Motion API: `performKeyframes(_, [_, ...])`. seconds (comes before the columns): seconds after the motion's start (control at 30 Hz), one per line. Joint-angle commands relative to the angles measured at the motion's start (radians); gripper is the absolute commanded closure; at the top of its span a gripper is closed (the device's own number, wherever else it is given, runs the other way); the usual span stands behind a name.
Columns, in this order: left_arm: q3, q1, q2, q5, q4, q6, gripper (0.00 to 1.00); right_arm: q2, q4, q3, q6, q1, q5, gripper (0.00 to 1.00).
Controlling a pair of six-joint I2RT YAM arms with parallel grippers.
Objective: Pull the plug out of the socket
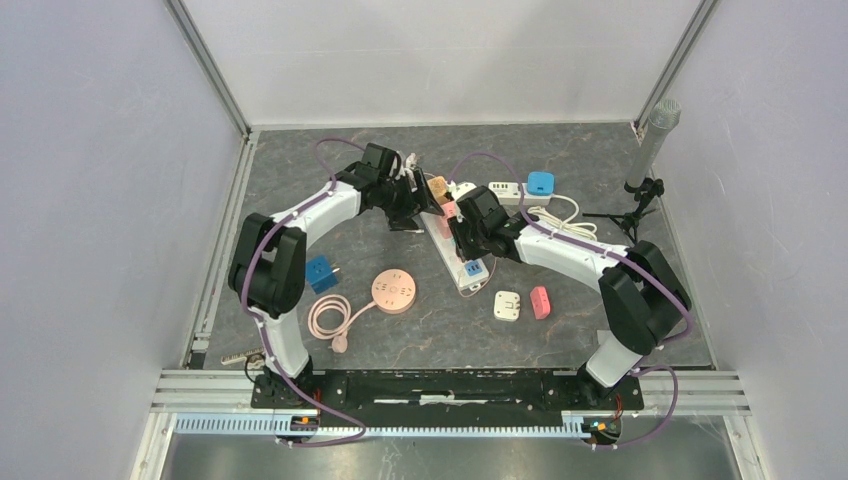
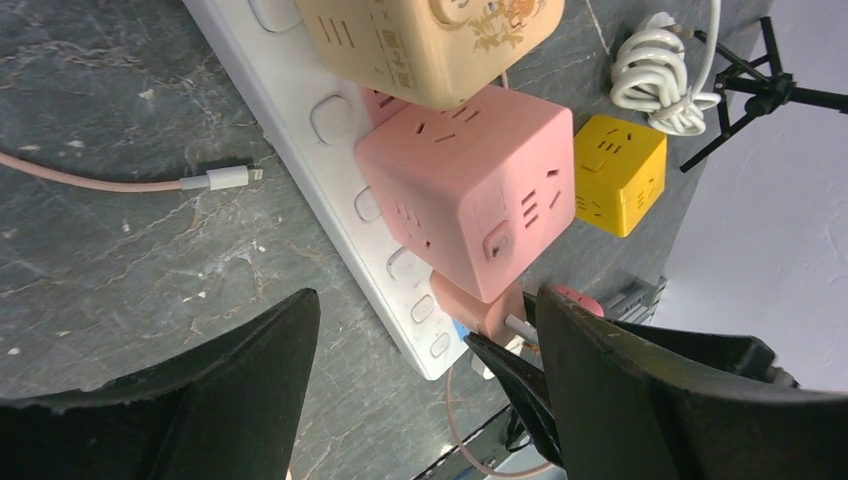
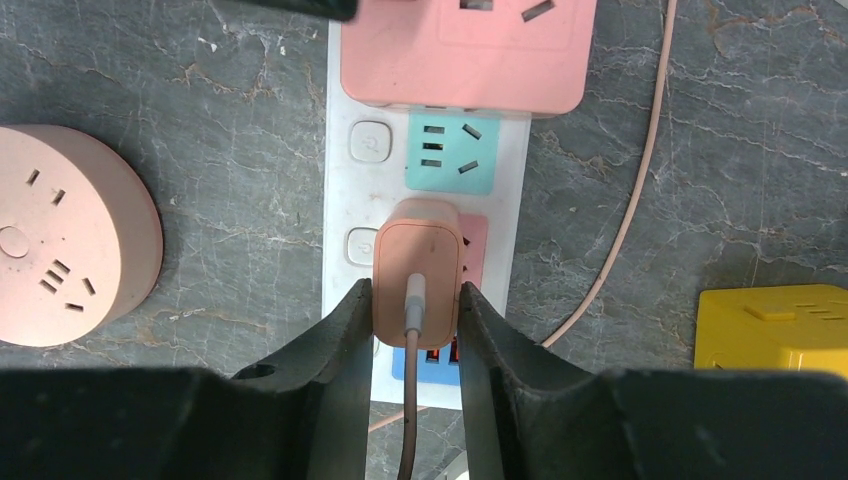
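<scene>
I have the white power strip (image 3: 345, 190) holding a cream cube (image 2: 430, 40), a pink cube (image 2: 470, 190) and the small pink plug (image 3: 418, 255), with one teal socket (image 3: 445, 150) bare between them. My right gripper (image 3: 413, 292) is clamped on the seated plug's sides, I judge for pulling. The left gripper (image 2: 425, 300) hangs spread apart over the strip, probably to brace it.
</scene>
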Motion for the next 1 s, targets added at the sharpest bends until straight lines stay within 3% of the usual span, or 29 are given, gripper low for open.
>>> performKeyframes(0.0, [0.027, -0.023, 0.040, 0.026, 0.043, -0.035, 0.15, 0.010, 0.017, 0.047, -0.009, 0.009, 0.030, 0.88])
performKeyframes(0.13, [0.028, -0.031, 0.055, 0.015, 0.045, -0.034, 0.18, -0.001, 0.034, 0.052, -0.015, 0.009, 0.016, 1.00])
performKeyframes(0.47, [-0.008, -0.039, 0.088, -0.132, -0.038, 0.078, 0.38, -0.039, 0.117, 0.058, -0.018, 0.008, -0.085, 1.00])
performKeyframes(0.7, [-0.090, -0.041, 0.082, -0.193, -0.045, 0.099, 0.41, -0.045, 0.185, 0.054, -0.017, 0.009, -0.192, 1.00])
performKeyframes(0.83, [-0.097, -0.041, 0.094, -0.215, -0.065, 0.112, 0.42, 0.006, 0.058, 0.122, -0.081, 0.059, 0.053, 1.00])
performKeyframes(0.97, [-0.088, -0.040, 0.105, -0.229, -0.085, 0.120, 0.42, -0.016, 0.072, 0.100, -0.086, 0.067, 0.087, 1.00])
